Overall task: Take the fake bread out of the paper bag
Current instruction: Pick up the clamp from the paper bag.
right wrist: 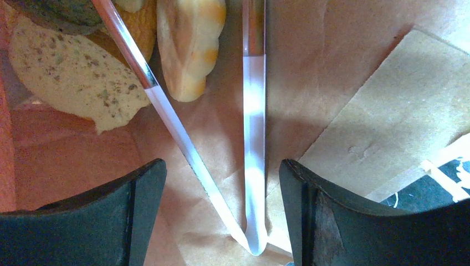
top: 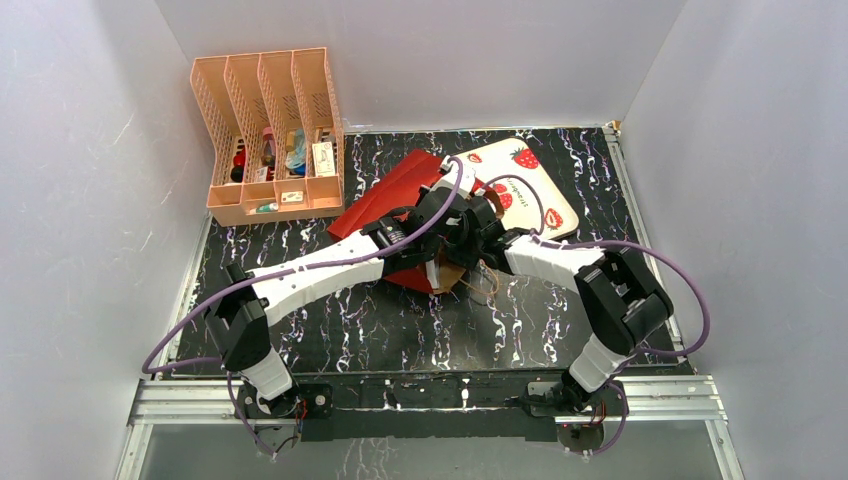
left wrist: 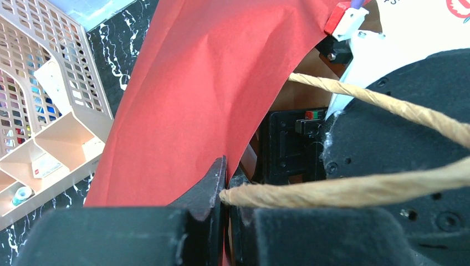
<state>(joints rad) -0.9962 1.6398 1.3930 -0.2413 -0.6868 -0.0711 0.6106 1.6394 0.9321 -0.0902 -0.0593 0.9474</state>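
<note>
While the left gripper (left wrist: 227,180) pinches the rim of the paper bag (left wrist: 210,83), the right gripper (right wrist: 221,169) sits inside it, fingers spread, near the fake bread (right wrist: 191,44).

One paper bag (top: 390,195), at least three bread pieces (right wrist: 191,44), one organiser (top: 228,207), one board (top: 548,198)

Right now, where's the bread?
In the right wrist view, upper left: the bread lies inside the bag, on its brown paper, ahead of the open right gripper.
</note>
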